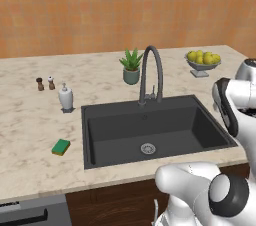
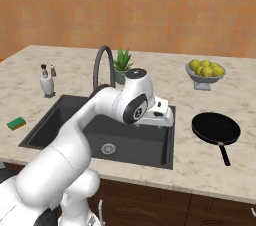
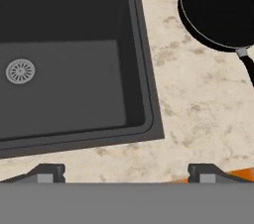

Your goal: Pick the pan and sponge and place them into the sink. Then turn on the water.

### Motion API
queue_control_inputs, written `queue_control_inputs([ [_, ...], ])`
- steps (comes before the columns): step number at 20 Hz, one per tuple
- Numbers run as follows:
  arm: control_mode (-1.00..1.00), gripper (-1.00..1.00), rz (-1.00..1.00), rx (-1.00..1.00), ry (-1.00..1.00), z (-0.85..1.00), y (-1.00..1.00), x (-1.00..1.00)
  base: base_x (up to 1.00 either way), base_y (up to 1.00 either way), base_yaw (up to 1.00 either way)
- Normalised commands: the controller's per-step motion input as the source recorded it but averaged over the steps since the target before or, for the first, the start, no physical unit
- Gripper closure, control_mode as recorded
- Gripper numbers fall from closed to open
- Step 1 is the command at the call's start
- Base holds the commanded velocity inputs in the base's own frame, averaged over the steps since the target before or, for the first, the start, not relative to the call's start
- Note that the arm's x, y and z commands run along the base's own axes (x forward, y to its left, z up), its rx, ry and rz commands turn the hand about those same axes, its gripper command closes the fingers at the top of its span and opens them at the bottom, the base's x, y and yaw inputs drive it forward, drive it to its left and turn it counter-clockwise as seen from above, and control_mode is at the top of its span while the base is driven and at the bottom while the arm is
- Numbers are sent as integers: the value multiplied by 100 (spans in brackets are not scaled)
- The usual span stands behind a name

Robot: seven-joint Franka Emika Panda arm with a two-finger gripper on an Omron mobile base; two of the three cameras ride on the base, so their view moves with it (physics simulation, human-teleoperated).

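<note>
The sink (image 1: 155,130) is bare down to its drain, so nothing has gone in yet, and the job looks to be at its first step: fetching the pan (image 2: 216,128). The pan sits on the worktop (image 1: 30,120) to the right of the sink, near the front edge, its long handle pointing toward that edge. The sponge (image 1: 61,146) lies on the other side, left of the sink's front left corner, well apart from the pan.

The arm reaches out above the sink's right rim. In the hand view the fingers (image 3: 49,172) stand spread wide with nothing between them, hovering over the strip of worktop at the sink's front right corner. The pan (image 3: 218,10) lies off toward one corner of that picture, not under the fingers. I judge the next move calls for swinging right, coming down over the pan's rim or handle, and then closing.

The left base view gives the sponge, the soap dispenser (image 1: 66,97) and the tap (image 1: 151,75) plainly. The right base view has both pan and sponge (image 2: 16,123), plus the lemon bowl (image 2: 205,72).
</note>
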Motion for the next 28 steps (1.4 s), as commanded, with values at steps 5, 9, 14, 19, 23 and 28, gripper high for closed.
queue_control_inputs([
  [5,-100,-100,-2,-3,0,-33,-100,-10,0,0,0],
  [9,-100,-100,-1,-1,0,-25,-100,-6,0,0,0],
  [14,-100,-100,0,0,0,-15,-90,-1,0,0,0],
  [19,-100,-100,0,0,-1,-15,-76,0,0,0,0],
  [23,-100,-100,2,0,0,-17,-61,0,0,0,0],
  [28,-100,-100,4,0,0,-15,-47,5,0,0,0],
])
